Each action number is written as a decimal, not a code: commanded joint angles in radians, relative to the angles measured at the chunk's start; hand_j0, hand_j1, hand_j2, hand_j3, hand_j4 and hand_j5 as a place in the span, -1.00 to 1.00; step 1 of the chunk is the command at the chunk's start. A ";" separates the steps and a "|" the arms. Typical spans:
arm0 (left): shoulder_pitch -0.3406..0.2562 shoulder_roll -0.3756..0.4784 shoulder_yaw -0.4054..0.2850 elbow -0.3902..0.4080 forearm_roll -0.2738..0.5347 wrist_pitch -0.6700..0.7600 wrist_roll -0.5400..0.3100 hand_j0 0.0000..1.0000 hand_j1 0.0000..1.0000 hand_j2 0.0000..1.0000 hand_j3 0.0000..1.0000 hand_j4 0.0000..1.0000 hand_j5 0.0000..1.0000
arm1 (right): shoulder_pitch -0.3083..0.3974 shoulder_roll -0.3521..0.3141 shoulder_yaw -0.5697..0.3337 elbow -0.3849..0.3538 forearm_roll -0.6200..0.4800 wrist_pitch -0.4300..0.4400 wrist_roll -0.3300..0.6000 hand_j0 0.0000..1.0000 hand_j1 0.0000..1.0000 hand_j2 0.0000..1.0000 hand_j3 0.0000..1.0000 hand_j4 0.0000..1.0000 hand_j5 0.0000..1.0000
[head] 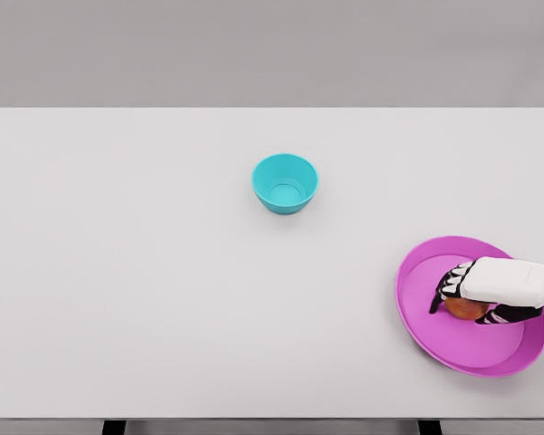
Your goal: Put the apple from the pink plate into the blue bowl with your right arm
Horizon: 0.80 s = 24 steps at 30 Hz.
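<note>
A red apple (467, 309) lies on the pink plate (426, 317) at the table's lower right. My right hand (471, 292) comes in from the right edge and covers the apple from above, its dark fingers (448, 290) curled around the fruit. Only the apple's lower part shows beneath the hand. The blue bowl (285, 183) stands upright and holds nothing, near the table's middle, well up and to the left of the plate. My left arm does not show.
The white table (127, 272) spans the whole view, with its front edge near the bottom of the picture and its far edge against a grey wall.
</note>
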 commanded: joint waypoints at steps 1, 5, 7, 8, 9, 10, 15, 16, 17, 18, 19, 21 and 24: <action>0.000 0.000 0.000 0.000 0.000 0.000 0.000 1.00 1.00 1.00 1.00 1.00 1.00 | -0.002 -0.001 0.001 0.000 -0.003 0.001 -0.001 0.28 0.28 0.28 0.28 0.28 0.28; 0.000 0.000 0.000 0.000 0.000 0.000 0.000 1.00 1.00 1.00 1.00 1.00 1.00 | -0.002 -0.001 -0.001 0.001 -0.003 0.001 -0.001 0.16 0.16 0.16 0.16 0.16 0.16; 0.000 0.000 0.000 0.000 0.000 0.000 0.000 1.00 1.00 1.00 1.00 1.00 1.00 | -0.003 -0.001 -0.002 0.001 -0.003 0.001 -0.001 0.16 0.16 0.16 0.16 0.16 0.16; 0.000 0.000 0.000 -0.002 0.000 0.000 0.000 1.00 1.00 1.00 1.00 1.00 1.00 | -0.003 -0.001 -0.005 0.001 -0.003 0.001 -0.001 0.16 0.16 0.16 0.16 0.16 0.16; 0.000 0.000 0.000 -0.002 0.000 0.000 0.000 1.00 1.00 1.00 1.00 1.00 1.00 | -0.005 -0.001 -0.008 0.001 -0.004 0.001 -0.001 0.16 0.16 0.16 0.16 0.16 0.16; 0.000 0.000 0.000 -0.002 0.000 0.000 0.000 1.00 1.00 1.00 1.00 1.00 1.00 | -0.012 -0.001 -0.008 0.001 -0.004 0.001 -0.001 0.16 0.16 0.16 0.16 0.16 0.16; 0.000 0.000 0.000 0.000 0.000 0.000 0.000 1.00 1.00 1.00 1.00 1.00 1.00 | -0.038 0.003 -0.008 0.001 -0.006 0.001 -0.001 0.16 0.16 0.16 0.16 0.16 0.16; 0.000 0.000 0.000 0.000 0.000 0.000 0.000 1.00 1.00 1.00 1.00 1.00 1.00 | -0.044 0.003 -0.008 0.003 -0.006 0.001 -0.001 0.16 0.16 0.16 0.16 0.16 0.16; 0.000 0.000 0.000 -0.002 0.000 0.000 0.000 1.00 1.00 1.00 1.00 1.00 1.00 | -0.048 0.005 -0.008 0.003 -0.006 0.001 -0.001 0.16 0.16 0.16 0.16 0.16 0.16; 0.000 0.000 0.000 0.000 0.000 0.000 0.000 1.00 1.00 1.00 1.00 1.00 1.00 | -0.051 0.005 -0.008 0.003 -0.006 0.001 -0.001 0.16 0.16 0.16 0.16 0.16 0.16; 0.000 0.000 0.000 0.000 0.000 0.000 0.000 1.00 1.00 1.00 1.00 1.00 1.00 | -0.057 0.005 -0.008 0.000 -0.006 0.001 -0.001 0.16 0.16 0.16 0.16 0.16 0.16; 0.000 0.000 0.000 0.000 0.000 0.000 0.000 1.00 1.00 1.00 1.00 1.00 1.00 | -0.067 0.011 -0.008 -0.003 -0.006 0.001 -0.001 0.16 0.16 0.16 0.16 0.16 0.16; 0.000 0.000 0.000 -0.002 0.000 0.000 0.000 1.00 1.00 1.00 1.00 1.00 1.00 | -0.097 0.025 -0.008 -0.002 -0.006 0.001 -0.001 0.16 0.16 0.16 0.16 0.16 0.16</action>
